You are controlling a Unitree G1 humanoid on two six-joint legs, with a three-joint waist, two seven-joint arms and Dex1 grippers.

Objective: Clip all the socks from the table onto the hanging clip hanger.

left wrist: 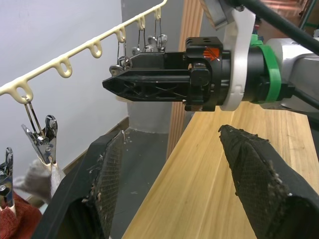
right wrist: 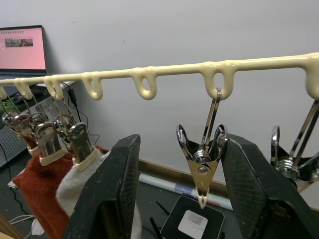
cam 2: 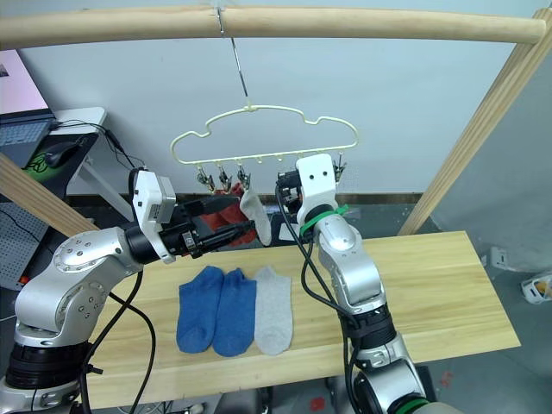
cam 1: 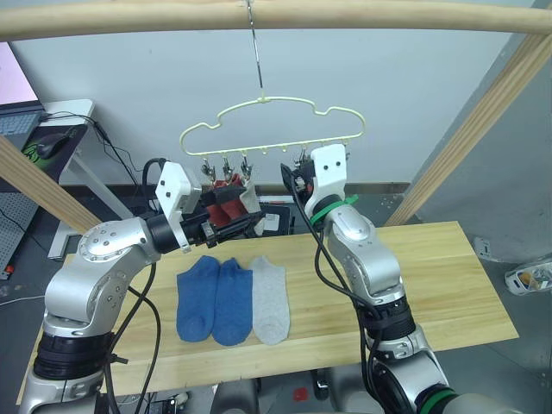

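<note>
Under the wooden pole: the clip hanger [cam 2: 259, 131] hangs by its long hook, with two rust red socks [cam 2: 226, 210] and one light grey sock [cam 2: 256, 213] already clipped at its left end.
On the table [cam 2: 414, 293]: two blue socks [cam 2: 216, 309] and a grey sock [cam 2: 273, 308] lie side by side, well below both claws.
Right gripper [right wrist: 179, 199]: fingers apart, empty, straddling a free metal clip [right wrist: 202, 162] without touching it.
Left gripper [left wrist: 169, 194]: fingers apart, empty, just beside the hung socks.
Risk: a nudge from either claw could swing the light hanger, so the clip slips out of line.
Risk two: bumping the clipped socks may tug one loose.
</note>
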